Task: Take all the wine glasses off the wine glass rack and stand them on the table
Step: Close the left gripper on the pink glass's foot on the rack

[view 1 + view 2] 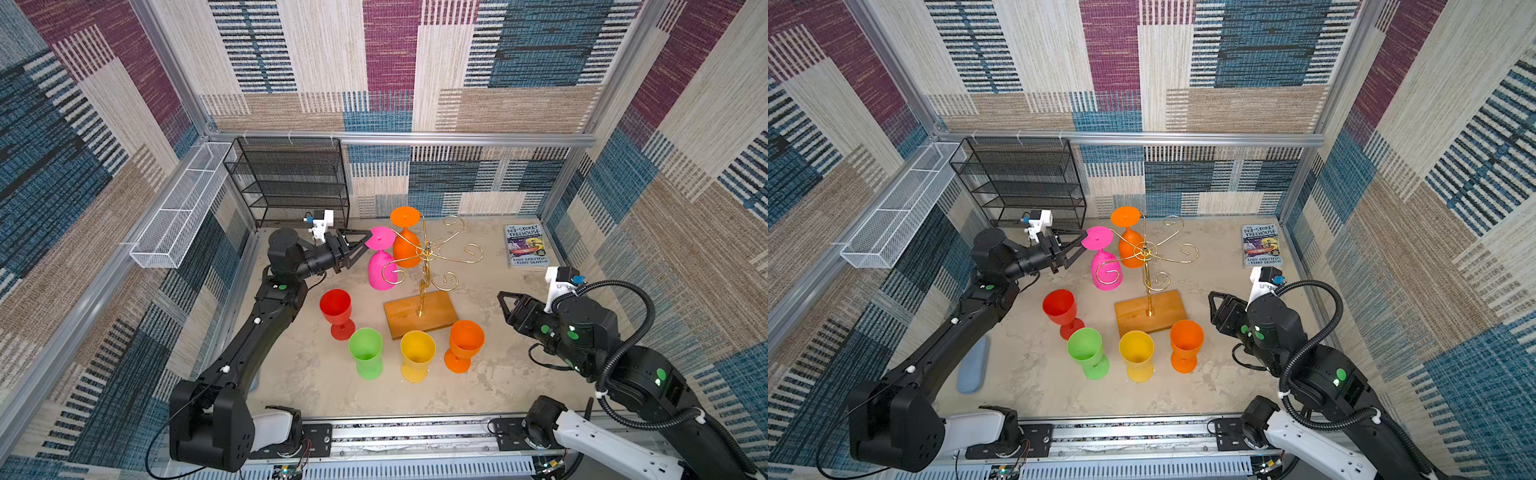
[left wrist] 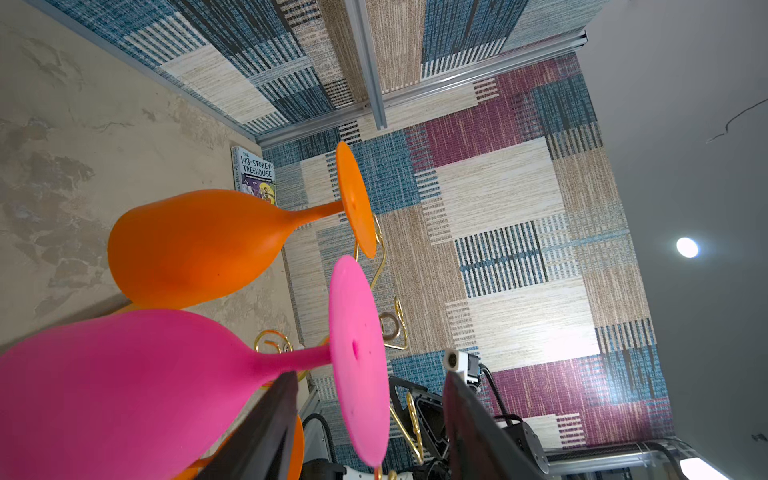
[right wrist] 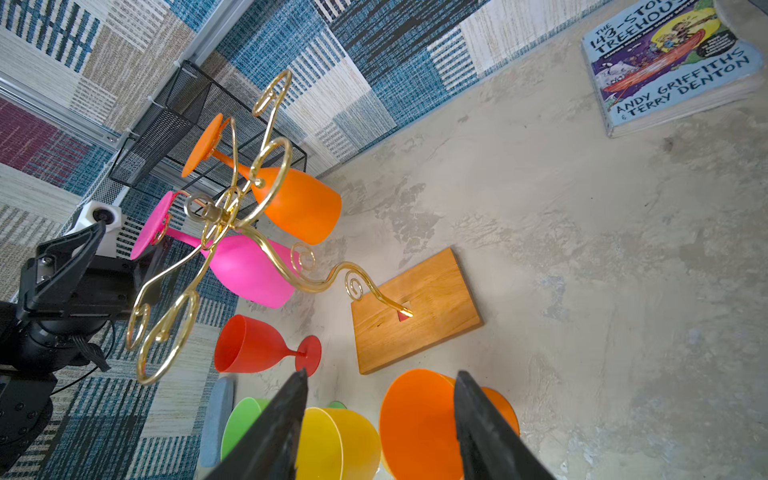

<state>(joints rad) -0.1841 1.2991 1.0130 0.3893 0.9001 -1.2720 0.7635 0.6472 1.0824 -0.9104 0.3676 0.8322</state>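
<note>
pink wine glass [image 1: 381, 272], gold wire rack [image 1: 441, 311].

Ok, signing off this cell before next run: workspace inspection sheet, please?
Surface: mottled beige tabletop, no spills.
Job's things: gold wire wine glass rack holds pink plastic wine glass and hanging orange glass upside down.
Clutter: red goblet, green goblet, yellow goblet, orange goblet upright; paperback book; blue pad.
Grippers: left gripper jaws open astride pink glass's foot; right gripper open, empty.
Cables: black corrugated hose, right arm.
Surroundings: black mesh shelf, white mesh basket.
</note>
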